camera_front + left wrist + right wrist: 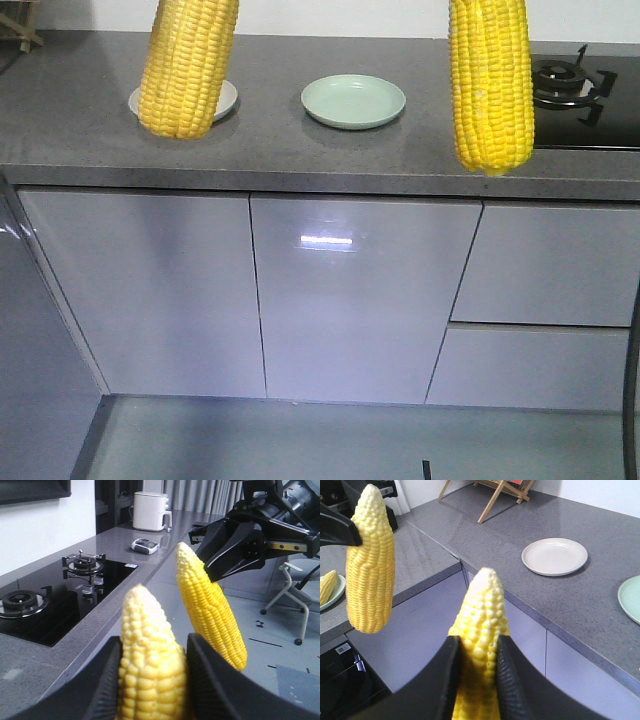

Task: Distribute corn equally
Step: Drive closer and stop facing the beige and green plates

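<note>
2 bright yellow cobs of corn hang in the air in front of a grey kitchen counter. In the front view the left cob (188,65) sits at 10 o'clock and the right cob (490,85) at 2 o'clock, well apart. The left gripper (152,652) is clamped around the left cob, with black ribbed pads pressing on both sides. The right gripper (479,642) grips the right cob the same way, and each pale tapered tip shows beyond the fingers. On the counter a white plate (555,556) lies partly hidden behind the left cob, and a green plate (353,101) lies at 12 o'clock. Both plates are bare. A black gas hob (585,85) sits at 2 o'clock. We judge each cob stiff and fairly weighty. Its rounded kernels look bumpy, a little slippery and easily bruised, and the round body is likely to roll once released. We would take hold across the thick middle, not the narrowing tip where the pads could slide off
</note>
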Robot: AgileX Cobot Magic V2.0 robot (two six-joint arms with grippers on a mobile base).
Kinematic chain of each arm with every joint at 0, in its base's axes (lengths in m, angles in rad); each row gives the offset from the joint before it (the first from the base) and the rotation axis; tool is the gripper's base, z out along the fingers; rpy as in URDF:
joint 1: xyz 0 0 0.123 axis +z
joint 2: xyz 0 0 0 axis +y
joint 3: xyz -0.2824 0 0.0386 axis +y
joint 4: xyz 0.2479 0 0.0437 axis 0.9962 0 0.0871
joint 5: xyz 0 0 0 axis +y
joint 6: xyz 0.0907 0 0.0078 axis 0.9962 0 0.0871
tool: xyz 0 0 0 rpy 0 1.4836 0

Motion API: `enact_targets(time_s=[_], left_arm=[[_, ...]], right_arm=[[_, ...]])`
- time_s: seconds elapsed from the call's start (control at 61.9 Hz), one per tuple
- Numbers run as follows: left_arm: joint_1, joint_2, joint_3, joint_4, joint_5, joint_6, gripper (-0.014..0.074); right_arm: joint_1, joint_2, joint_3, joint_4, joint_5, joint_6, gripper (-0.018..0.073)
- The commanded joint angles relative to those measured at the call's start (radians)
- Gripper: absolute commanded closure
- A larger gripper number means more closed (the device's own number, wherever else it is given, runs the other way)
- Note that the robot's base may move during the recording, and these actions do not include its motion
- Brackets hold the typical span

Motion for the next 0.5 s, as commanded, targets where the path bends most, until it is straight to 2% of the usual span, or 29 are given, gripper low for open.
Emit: enact_targets(time_s=[0.0,0.484], left_arm=[[0.000,-0.051,-0.023,0.005,-0.106,-0.024,0.0604],[0.000,-0.051,-0.023,0.005,-0.106,-0.024,0.0604]], right_arm=[[-0.005,-0.035,-0.029,0.057,0.025,-0.006,0.0565],[-0.005,-0.035,-0.029,0.057,0.025,-0.006,0.0565]])
